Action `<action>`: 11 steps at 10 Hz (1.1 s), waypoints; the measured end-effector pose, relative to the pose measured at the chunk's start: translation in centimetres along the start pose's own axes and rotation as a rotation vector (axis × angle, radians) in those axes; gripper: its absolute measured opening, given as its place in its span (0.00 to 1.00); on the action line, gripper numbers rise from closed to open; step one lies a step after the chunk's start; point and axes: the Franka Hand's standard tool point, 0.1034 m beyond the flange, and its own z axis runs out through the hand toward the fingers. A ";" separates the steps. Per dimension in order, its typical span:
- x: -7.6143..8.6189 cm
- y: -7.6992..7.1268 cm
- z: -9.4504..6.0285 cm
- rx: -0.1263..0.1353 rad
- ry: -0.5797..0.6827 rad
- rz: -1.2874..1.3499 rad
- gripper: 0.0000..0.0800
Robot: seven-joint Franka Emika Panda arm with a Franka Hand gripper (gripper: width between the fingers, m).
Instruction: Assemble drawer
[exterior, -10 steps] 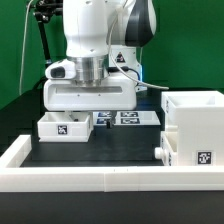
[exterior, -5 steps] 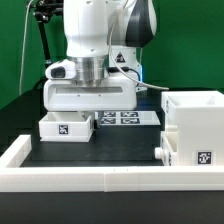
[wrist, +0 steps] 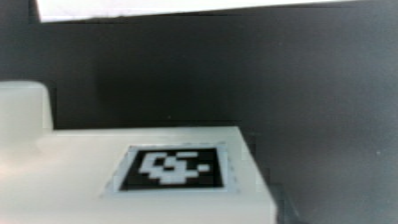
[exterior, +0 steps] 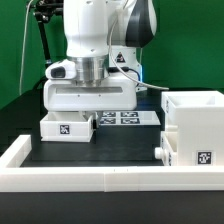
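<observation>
Step in hand, as I judge it: picking up the drawer box (exterior: 65, 127), which sits at 9 o'clock on the bench (exterior: 115, 150).

End effector (exterior: 90, 108) hangs directly over it. Fingers closed on a box wall.

Next move calls for carrying the box toward the cabinet shell (exterior: 195, 125) at 3 o'clock.

Open bench lies between them. White rail (exterior: 90, 178) bounds 6 o'clock.

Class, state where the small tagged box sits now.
The small tagged box sits at the exterior view's left, under the arm, beside the marker board.
</observation>
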 end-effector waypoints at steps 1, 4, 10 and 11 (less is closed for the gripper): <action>0.0 0.0 0.0 0.000 0.000 0.000 0.05; 0.5 -1.9 -1.5 0.009 -0.023 -0.060 0.05; 1.2 -2.7 -3.3 0.030 -0.047 -0.350 0.05; 1.2 -2.7 -3.3 0.032 -0.046 -0.424 0.05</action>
